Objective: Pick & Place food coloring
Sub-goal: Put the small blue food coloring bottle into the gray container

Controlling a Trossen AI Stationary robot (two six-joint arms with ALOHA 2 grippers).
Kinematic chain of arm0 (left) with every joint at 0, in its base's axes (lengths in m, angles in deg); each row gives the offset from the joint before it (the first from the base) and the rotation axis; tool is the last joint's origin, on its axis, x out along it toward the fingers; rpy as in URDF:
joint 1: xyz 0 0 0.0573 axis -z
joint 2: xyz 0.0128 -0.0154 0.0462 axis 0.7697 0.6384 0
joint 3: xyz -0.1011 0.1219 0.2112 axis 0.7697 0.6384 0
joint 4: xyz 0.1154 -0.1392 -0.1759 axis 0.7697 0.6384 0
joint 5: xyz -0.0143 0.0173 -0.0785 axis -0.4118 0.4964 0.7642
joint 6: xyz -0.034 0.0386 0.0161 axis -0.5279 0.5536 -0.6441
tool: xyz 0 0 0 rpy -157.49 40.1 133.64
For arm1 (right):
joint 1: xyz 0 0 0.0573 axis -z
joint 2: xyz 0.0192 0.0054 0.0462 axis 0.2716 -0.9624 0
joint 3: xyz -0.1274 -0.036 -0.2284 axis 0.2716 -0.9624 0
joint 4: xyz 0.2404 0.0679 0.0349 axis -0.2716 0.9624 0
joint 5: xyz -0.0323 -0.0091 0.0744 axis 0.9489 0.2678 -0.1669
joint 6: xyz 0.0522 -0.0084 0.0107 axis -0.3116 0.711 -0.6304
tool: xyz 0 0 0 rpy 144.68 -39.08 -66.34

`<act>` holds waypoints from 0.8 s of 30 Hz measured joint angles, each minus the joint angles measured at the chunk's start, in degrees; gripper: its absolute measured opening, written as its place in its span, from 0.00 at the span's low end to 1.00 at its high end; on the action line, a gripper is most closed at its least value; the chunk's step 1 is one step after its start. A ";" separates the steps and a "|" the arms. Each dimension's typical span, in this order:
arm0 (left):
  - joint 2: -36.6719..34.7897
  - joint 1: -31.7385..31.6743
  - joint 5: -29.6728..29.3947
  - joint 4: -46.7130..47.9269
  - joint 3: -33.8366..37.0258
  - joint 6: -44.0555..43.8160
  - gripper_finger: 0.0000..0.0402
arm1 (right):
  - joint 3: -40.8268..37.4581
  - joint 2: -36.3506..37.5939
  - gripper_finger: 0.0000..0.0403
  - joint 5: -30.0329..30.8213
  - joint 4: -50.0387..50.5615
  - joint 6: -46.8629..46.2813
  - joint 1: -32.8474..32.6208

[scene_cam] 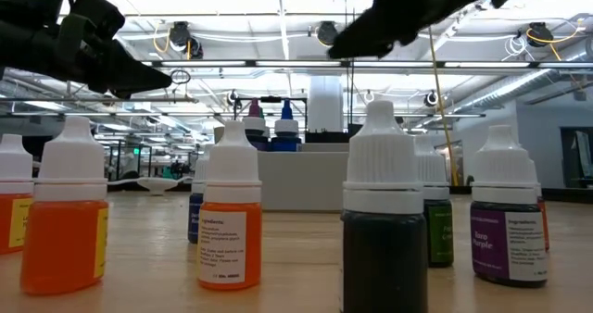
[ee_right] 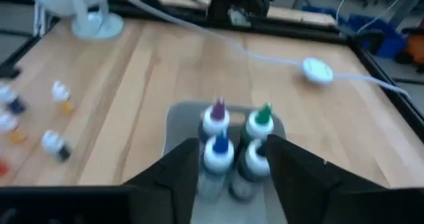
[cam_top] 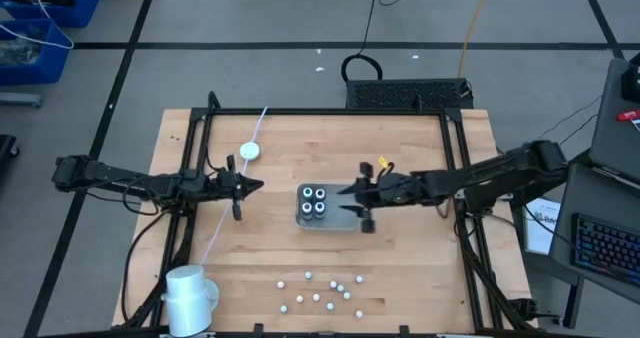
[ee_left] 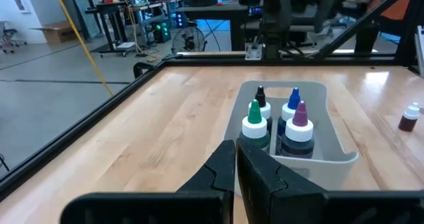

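Four food coloring bottles stand upright together in the left half of a grey tray at mid-table. Their tips are green, black, blue and purple. My right gripper hangs open above the tray's right half. In the right wrist view its fingers frame the bottles from higher up and hold nothing. My left gripper waits shut to the left of the tray, pointing at it.
Several loose dropper bottles stand near the table's near edge, close before the low camera. A white cup-like object sits at the near left corner. A white puck with a cable lies at the far left.
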 joint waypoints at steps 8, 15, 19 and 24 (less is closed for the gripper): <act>0.00 0.00 -0.02 0.14 0.00 0.04 0.05 | -15.21 18.69 0.04 -14.20 -7.64 4.00 -2.33; 0.00 0.00 -0.07 -0.21 0.00 1.86 0.05 | -32.56 35.61 0.02 -12.68 -21.63 2.11 -2.31; 0.00 0.00 -0.07 -0.32 0.00 1.86 0.05 | -39.30 44.68 0.00 -8.41 -22.11 -0.13 -1.16; 0.00 0.00 -0.48 -0.33 0.00 1.85 0.05 | -41.33 50.93 0.00 -5.40 -19.68 -2.28 0.18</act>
